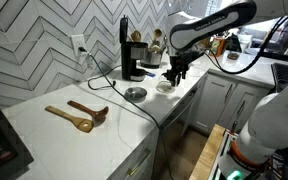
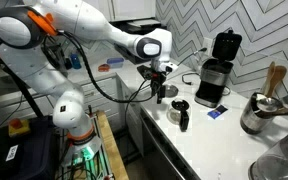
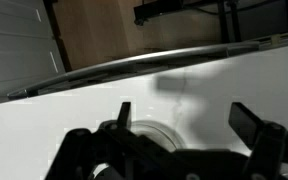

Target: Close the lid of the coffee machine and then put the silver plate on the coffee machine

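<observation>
Standing upright, black lid (image 2: 225, 44) open above boxy coffee machine (image 2: 214, 82); silver plate (image 1: 135, 94) round, shiny; hand (image 1: 175, 76) spread, empty.

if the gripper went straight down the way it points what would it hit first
Probably the glass carafe just below the gripper; otherwise the white counter beside it. Depth is unclear.

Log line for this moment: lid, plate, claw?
lid: open, upright | silver plate: on counter, in front of coffee machine | claw: open, empty, apart from machine
</observation>
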`<move>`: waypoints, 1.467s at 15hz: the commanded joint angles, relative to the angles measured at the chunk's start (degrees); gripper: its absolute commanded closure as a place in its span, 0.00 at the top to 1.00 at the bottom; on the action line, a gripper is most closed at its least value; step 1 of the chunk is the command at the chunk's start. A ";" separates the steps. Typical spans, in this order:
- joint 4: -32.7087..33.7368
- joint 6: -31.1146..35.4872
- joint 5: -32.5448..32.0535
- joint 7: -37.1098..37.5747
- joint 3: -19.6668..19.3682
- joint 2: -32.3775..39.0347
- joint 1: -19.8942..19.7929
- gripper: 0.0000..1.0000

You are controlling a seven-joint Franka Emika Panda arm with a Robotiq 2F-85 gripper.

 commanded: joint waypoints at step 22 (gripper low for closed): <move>21.66 -1.23 -12.76 -0.25 5.05 10.02 7.47 1.00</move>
